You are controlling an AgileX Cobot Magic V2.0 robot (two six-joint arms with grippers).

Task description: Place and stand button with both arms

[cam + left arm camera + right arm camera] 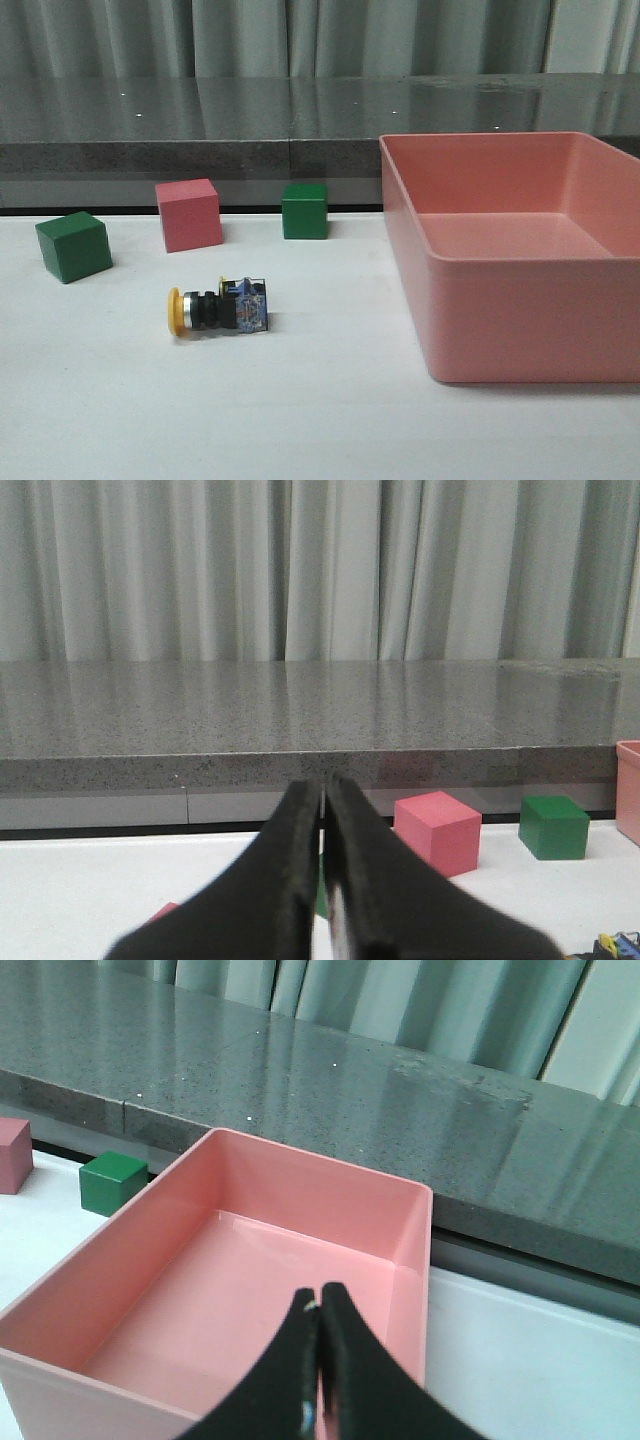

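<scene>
The button [218, 309] lies on its side on the white table, yellow cap to the left, blue contact block to the right. A corner of it shows in the left wrist view [616, 944]. No arm shows in the front view. My left gripper [322, 792] is shut and empty, well above the table, with a green cube partly hidden behind its fingers. My right gripper [319, 1303] is shut and empty, above the near part of the pink bin [320, 1185].
A green cube [73, 246], a pink cube [188, 214] and a second green cube [304, 210] stand behind the button. The pink bin [500, 300] fills the right side. A grey ledge [200, 120] runs along the back.
</scene>
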